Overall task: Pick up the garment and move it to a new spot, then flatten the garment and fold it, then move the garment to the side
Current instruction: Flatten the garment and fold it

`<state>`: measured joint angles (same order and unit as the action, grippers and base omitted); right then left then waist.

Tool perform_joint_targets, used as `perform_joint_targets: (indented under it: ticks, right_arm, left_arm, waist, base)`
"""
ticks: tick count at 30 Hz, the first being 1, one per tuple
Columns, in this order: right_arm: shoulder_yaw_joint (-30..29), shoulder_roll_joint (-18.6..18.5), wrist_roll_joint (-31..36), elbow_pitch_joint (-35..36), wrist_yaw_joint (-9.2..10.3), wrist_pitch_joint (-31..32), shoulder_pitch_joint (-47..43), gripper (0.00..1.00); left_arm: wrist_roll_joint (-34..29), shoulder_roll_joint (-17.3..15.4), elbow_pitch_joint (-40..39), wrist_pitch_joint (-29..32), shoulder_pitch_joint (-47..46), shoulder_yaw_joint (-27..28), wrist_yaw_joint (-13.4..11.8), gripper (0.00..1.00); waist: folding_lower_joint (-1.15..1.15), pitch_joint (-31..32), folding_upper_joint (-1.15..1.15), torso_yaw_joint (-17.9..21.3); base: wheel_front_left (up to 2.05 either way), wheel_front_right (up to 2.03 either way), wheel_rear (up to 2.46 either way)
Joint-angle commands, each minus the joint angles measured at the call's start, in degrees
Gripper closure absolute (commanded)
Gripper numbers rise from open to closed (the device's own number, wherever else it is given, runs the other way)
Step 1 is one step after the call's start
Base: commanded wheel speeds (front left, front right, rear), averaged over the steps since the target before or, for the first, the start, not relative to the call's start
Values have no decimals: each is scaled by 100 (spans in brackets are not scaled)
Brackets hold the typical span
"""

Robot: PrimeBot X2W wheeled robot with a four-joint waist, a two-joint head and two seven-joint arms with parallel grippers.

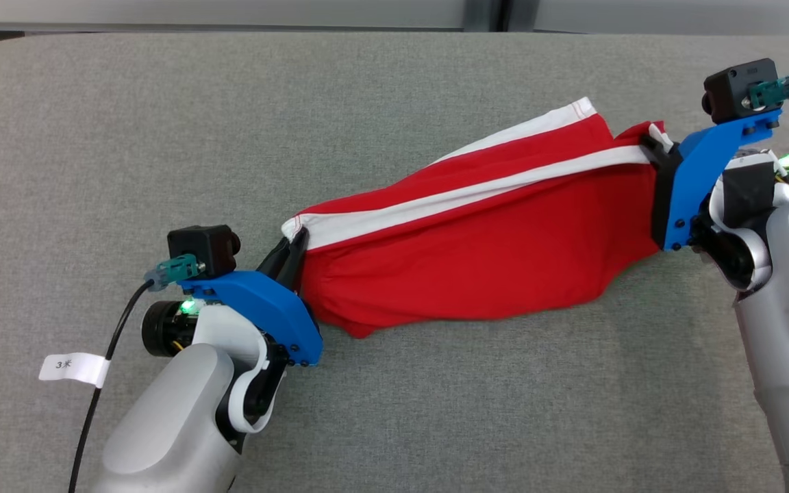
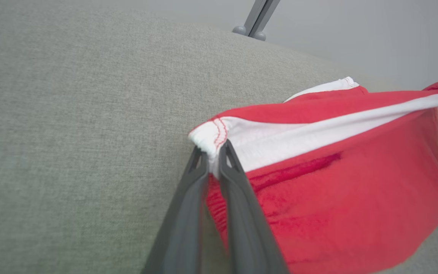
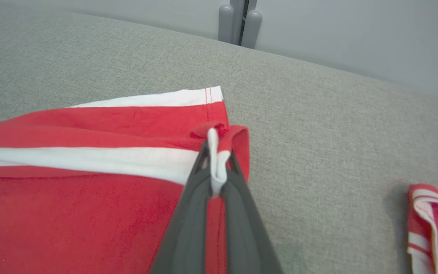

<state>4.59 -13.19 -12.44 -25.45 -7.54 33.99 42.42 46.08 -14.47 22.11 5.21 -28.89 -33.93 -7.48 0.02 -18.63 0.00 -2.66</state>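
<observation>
The left tool (image 1: 296, 241) and the right tool (image 1: 649, 145) each pinched a white edge of the red shorts (image 1: 490, 267). The shorts were stretched between them over the gray counter (image 1: 161, 137). Another red striped cloth (image 3: 432, 224) lay apart, right of the shorts.

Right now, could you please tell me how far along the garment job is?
Done: the garment is picked up, with the left end effector and right end effector each shut on a white-trimmed end. In hand: it hangs stretched between them. Left: laying it flat, folding it, moving it aside.
</observation>
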Motion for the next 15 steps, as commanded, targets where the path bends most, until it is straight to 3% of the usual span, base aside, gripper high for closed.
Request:
perform_joint_targets:
  ticks: [1,4,5,7,8,15]
  right_arm:
    - [-17,-18,53,-175,9,-113,181,100]
    - [44,61,14,-560,8,-329,407,100]
    - [71,77,-14,-667,6,-417,476,0]
    - [121,82,-31,-854,6,-609,577,0]
    - [161,82,-38,-950,6,-700,605,0]
    - [277,71,-254,-1388,5,-1226,549,0]
  left_arm:
    - [17,26,94,-73,-114,26,56,100]
    - [64,129,280,-145,-208,-5,203,99]
    - [65,160,336,-181,-233,-6,240,72]
    - [85,219,436,-265,-258,-6,299,5]
    - [75,237,483,-331,-271,-16,351,0]
    - [26,244,704,-864,-36,-37,650,0]
  waist:
    - [-2,-89,0,-99]
    - [-2,-99,0,-157]
    - [-2,-98,0,-172]
    - [-2,-79,0,-202]
    - [-2,-60,0,-214]
    - [-2,283,0,-207]
  base:
    - [0,0,0]
    - [0,0,0]
    - [0,0,0]
    - [0,0,0]
    - [0,0,0]
    - [0,0,0]
